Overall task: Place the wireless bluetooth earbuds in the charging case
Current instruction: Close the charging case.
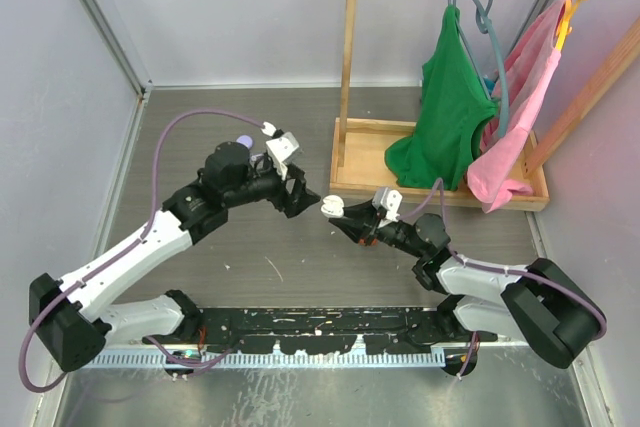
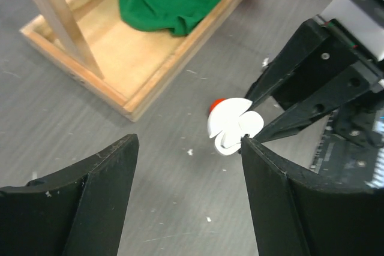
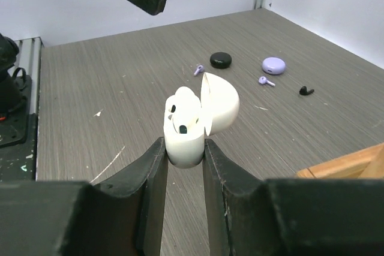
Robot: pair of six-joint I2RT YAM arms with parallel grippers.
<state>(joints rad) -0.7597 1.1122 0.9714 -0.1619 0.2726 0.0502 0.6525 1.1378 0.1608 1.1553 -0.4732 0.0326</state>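
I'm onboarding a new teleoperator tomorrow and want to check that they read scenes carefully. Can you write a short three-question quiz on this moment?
1. True or false: the right gripper is shut on the white charging case, whose lid stands open.
2. Fill in: in the right wrist view, ____ lilac earbuds lie loose on the table.
3. Pick one. The left gripper is:
A) open, holding nothing
B) shut on a lilac earbud
C) shut on the case's lid

Key: 1 true; 2 two; 3 A.
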